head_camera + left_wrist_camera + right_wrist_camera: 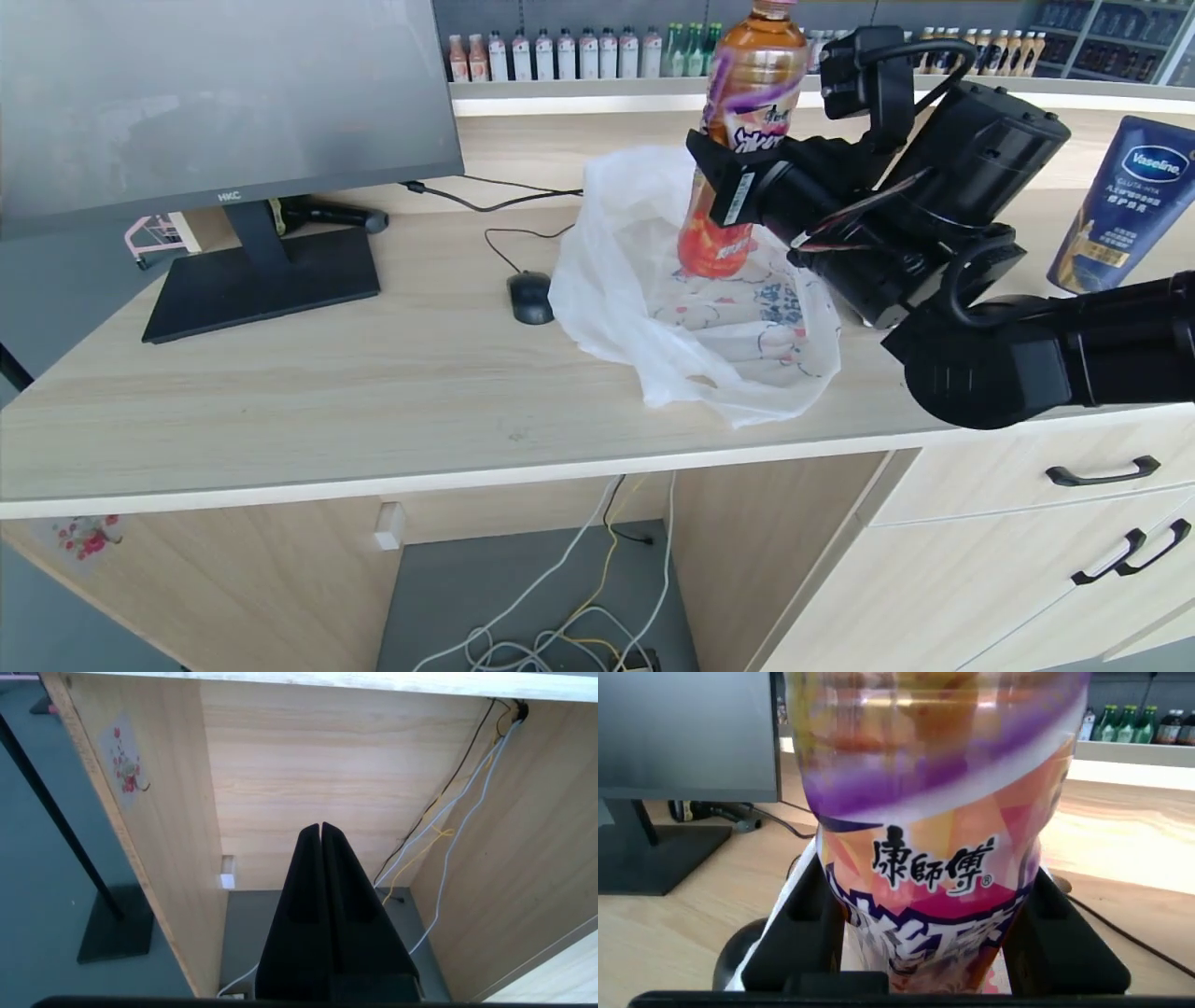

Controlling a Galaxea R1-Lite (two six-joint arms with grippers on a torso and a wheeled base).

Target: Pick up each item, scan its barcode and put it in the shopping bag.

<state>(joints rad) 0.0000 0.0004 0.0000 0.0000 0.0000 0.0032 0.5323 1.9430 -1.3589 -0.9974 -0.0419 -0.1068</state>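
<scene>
Nearest, under the counter (373,401), a tangle of white and yellow cables (560,635) lies on grey floor in the knee space. The left gripper (321,835) hangs there facing a pale wood panel, its 2 black wedge fingers pressed flat together, holding nothing. At 4 o'clock, the drawers (1027,523) carry curved black handles (1102,474).

The counter is a light, matte wood-grain laminate with a rounded front edge. Just past its centre, towards 1 o'clock, sits the shopping bag (653,308), thin, crinkled, translucent white plastic with a faint print, slumped open. A glossy black mouse (530,297) lies just beside the bag at its 9 o'clock.

The bottle (747,112), clear plastic with amber drink and a purple-and-pink wrap, stands upright over the bag's far side, clamped around its waist by the right gripper (724,191), 1 blocky finger on each side. Whether its base touches the plastic cannot be told.

At 10 o'clock a dark flat monitor (224,93) stands on a rectangular base. At 2 o'clock leans a blue tube (1125,205). Farthest, at 12 o'clock, a shelf holds a row of small bottles (579,54).
</scene>
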